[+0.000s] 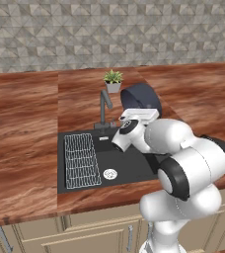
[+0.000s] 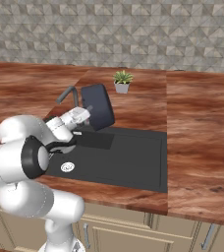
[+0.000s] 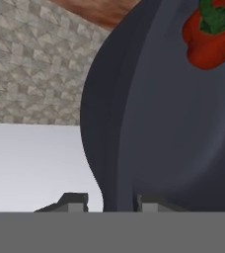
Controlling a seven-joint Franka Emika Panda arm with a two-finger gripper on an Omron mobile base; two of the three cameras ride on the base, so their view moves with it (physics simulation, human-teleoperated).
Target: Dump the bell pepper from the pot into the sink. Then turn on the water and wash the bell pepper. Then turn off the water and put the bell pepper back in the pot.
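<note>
Gripper: the gripper (image 3: 112,200) is closed partway on the rim of the pot (image 1: 143,97), one finger tip either side of the wall in the hand view, holding it tipped up on its side.
Pot: dark navy, lifted above the back edge of the sink (image 1: 134,170), just right of the faucet (image 1: 104,106), its mouth turned steeply sideways.
Bell pepper: the bell pepper (image 3: 210,37) is red with a green stem and sits inside the pot against its inner wall, seen in the hand view.
Sink: black basin set into the wooden counter (image 1: 20,128), with a wire rack (image 1: 81,160) on its left side and a round silver drain (image 1: 110,174) beside the rack.
Faucet: dark grey, angular, standing at the back of the sink.
Plant: a small potted plant (image 1: 113,80) stands on the counter behind the faucet.
</note>
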